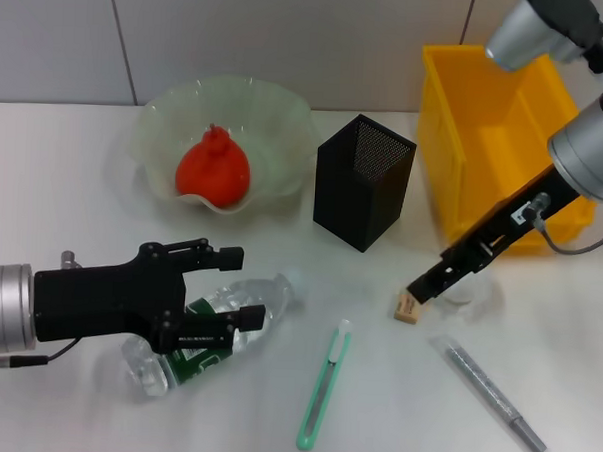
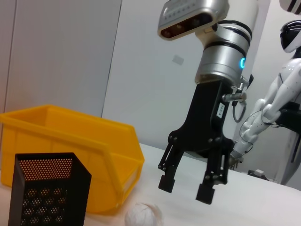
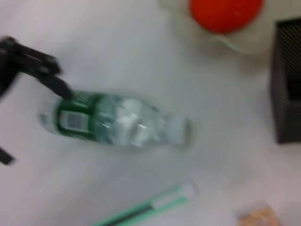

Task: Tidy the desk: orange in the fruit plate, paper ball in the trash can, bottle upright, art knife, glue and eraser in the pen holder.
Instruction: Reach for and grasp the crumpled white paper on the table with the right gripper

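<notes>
A: The right gripper (image 1: 431, 285) hangs low near the right edge of the bench (image 1: 63, 176), jaws spread with nothing between them; the left wrist view shows it poised over the paper ball (image 2: 142, 215). The eraser (image 1: 407, 308) lies just beside its tip.

B: And the left gripper (image 1: 219, 282)?

A: Wide open toward the near left corner, its fingers above the bottle (image 1: 212, 327), which lies on its side. It grips nothing yet.

B: What could spoil things?

A: I'd guess the bottle rolls if one finger touches first, since it is round and smooth. The paper ball is light, so a closing jaw could nudge it away, or knock the eraser.

B: The rest?

A: The orange (image 1: 213, 168) already sits in the fruit plate (image 1: 276, 120) at the far left. The pen holder (image 1: 364, 181) and the yellow trash can (image 1: 466, 133) stand at the far edge; the art knife (image 1: 324, 385) and glue (image 1: 494, 395) lie by the near edge.
</notes>
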### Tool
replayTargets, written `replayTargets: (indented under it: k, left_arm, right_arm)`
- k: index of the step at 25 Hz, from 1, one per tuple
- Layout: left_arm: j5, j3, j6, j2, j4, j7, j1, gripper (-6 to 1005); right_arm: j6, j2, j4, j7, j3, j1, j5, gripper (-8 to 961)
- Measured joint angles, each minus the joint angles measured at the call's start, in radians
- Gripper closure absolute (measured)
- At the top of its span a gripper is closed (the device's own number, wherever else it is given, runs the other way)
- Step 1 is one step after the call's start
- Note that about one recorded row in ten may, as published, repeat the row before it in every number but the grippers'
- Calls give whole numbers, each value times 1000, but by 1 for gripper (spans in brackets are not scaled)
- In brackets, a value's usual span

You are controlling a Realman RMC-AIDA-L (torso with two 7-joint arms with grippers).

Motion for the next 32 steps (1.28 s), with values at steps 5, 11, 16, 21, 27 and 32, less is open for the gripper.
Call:
replayTargets:
  k: [5,11,16,21,27,32]
  left_arm:
    - [0,0,-1,-1,0,0,-8,186]
    - [0,0,-8,-2,0,0,-12,187]
    - [0,0,-11,-4,0,0,-13,187]
    - [0,0,-11,-5,-3,0,-13,187]
    - [0,0,-13,-5,-4,0,-13,187]
    - [0,0,-14,-5,-6,0,-13,186]
  right_arm:
    - [0,16,-8,24,-5,25,-106,131]
    - [15,25,-32,53,-74,29,-163,130]
    - [44,38,-45,72,-140,30,-212,130]
    - [107,45,-37,84,-191,21,-246,131]
    - [156,46,-8,98,-209,17,-246,130]
    - [221,49,29,95,-241,8,-242,130]
